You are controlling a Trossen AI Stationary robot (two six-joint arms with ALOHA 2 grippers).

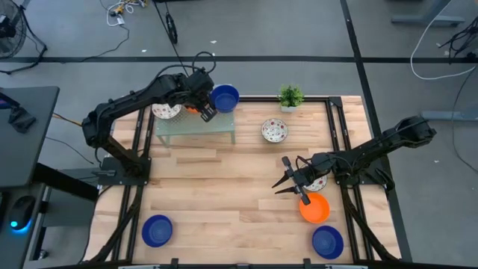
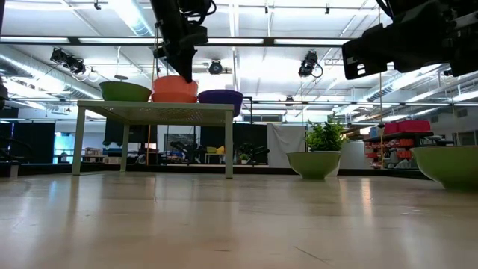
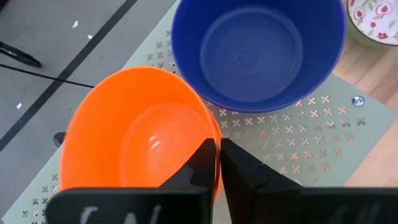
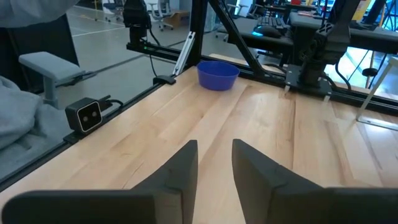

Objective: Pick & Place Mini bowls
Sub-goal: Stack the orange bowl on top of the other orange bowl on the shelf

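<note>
Left gripper (image 3: 217, 163) sits clamped on the orange bowl's (image 3: 143, 137) rim atop the small raised shelf (image 1: 196, 127), beside a blue bowl (image 3: 258, 53). I see my right gripper (image 1: 287, 178) parted over the table (image 1: 224, 194), holding nothing.

Left gripper (image 1: 203, 110) over orange bowl (image 1: 192, 109) on far-left green stand (image 1: 196, 127), beside blue bowl (image 1: 224, 98). Right gripper (image 1: 287, 178) mid-right, fingers parted, near second orange bowl (image 1: 315, 209).
</note>
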